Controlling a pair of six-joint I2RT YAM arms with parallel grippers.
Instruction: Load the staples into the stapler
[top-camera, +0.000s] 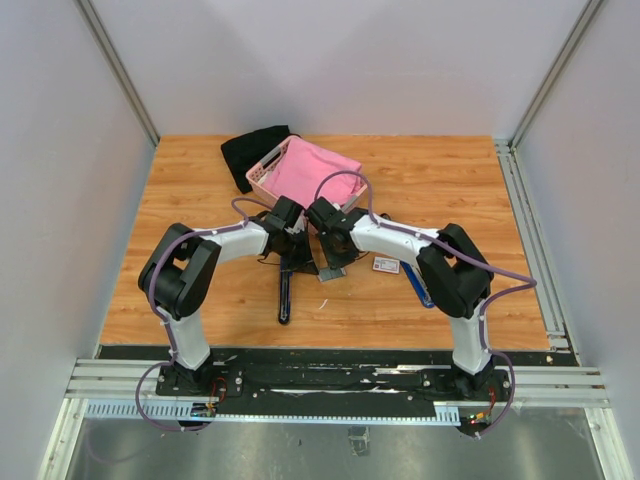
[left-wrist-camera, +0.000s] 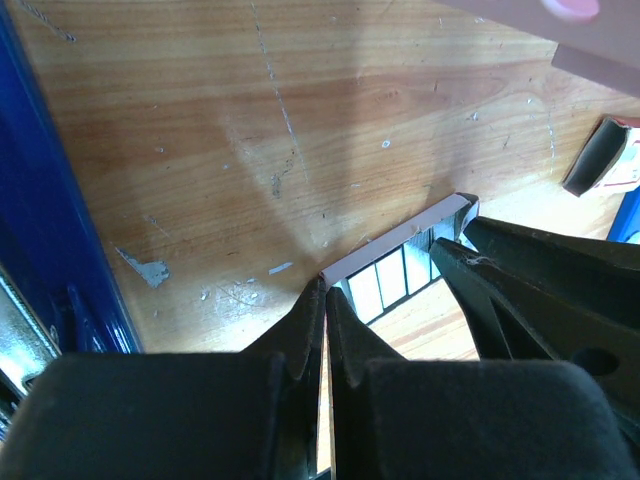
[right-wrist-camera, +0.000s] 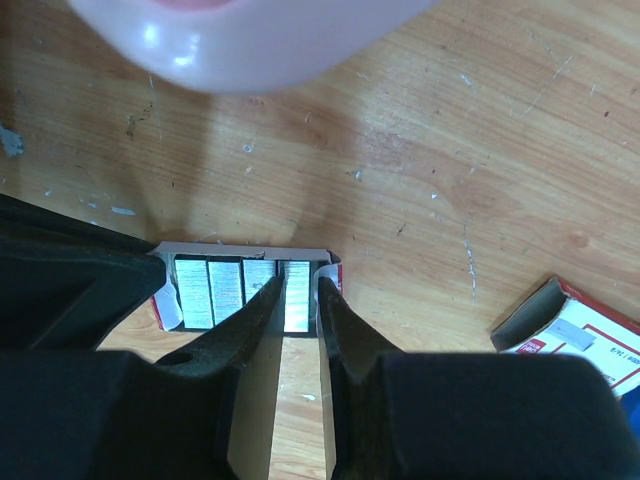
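The staples (right-wrist-camera: 225, 292) lie as silvery strips side by side in a small white tray (right-wrist-camera: 240, 249). My right gripper (right-wrist-camera: 297, 292) is part open over the rightmost strip (right-wrist-camera: 297, 305), with the tray's end wall pressed in beside it. My left gripper (left-wrist-camera: 326, 290) is shut on the tray's thin side wall (left-wrist-camera: 400, 236), and the strips (left-wrist-camera: 390, 285) show just past it. In the top view both grippers (top-camera: 295, 240) (top-camera: 327, 255) meet mid-table. The long dark stapler (top-camera: 285, 292) lies open just in front of them.
The empty white carton sleeve with red print (right-wrist-camera: 570, 330) lies right of the tray, also seen as carton sleeve (top-camera: 386, 265). A blue object (top-camera: 421, 286) lies beside it. A pink basket (top-camera: 300, 170) and a black cloth (top-camera: 250, 150) sit at the back. A blue-and-metal edge (left-wrist-camera: 40, 220) runs along the left wrist view.
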